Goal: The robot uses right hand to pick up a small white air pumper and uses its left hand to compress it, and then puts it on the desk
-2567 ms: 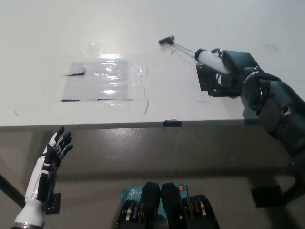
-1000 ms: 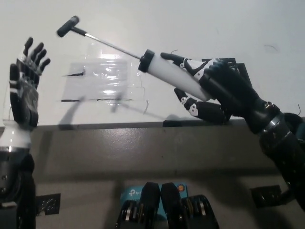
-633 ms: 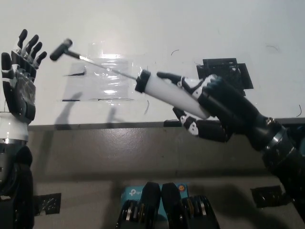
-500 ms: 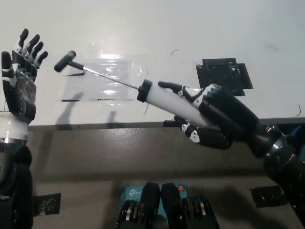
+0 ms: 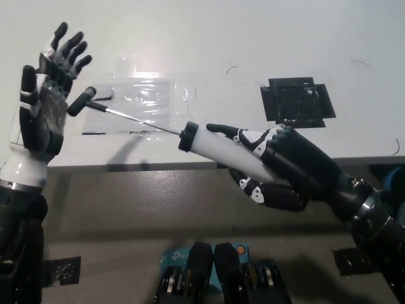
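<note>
My black right hand [image 5: 285, 168] is shut on the white barrel of the small air pump [image 5: 218, 145], holding it above the desk's front edge. The pump's thin rod runs up and left, fully drawn out, to a black T-handle [image 5: 81, 101]. My white left hand [image 5: 47, 95] is raised at the left with its fingers spread, palm facing the T-handle, which sits right at the palm. Whether palm and handle touch I cannot tell.
The white desk [image 5: 202, 38] fills the upper part of the view, its front edge [image 5: 126, 166] running across the middle. A clear taped plastic sheet [image 5: 142, 104] lies on it at centre left. A black square marker [image 5: 296, 101] lies at the right.
My right hand has lifted the pump off the desk and brought it left and toward me. My left hand has risen from below the desk and moved right, up to the T-handle.
</note>
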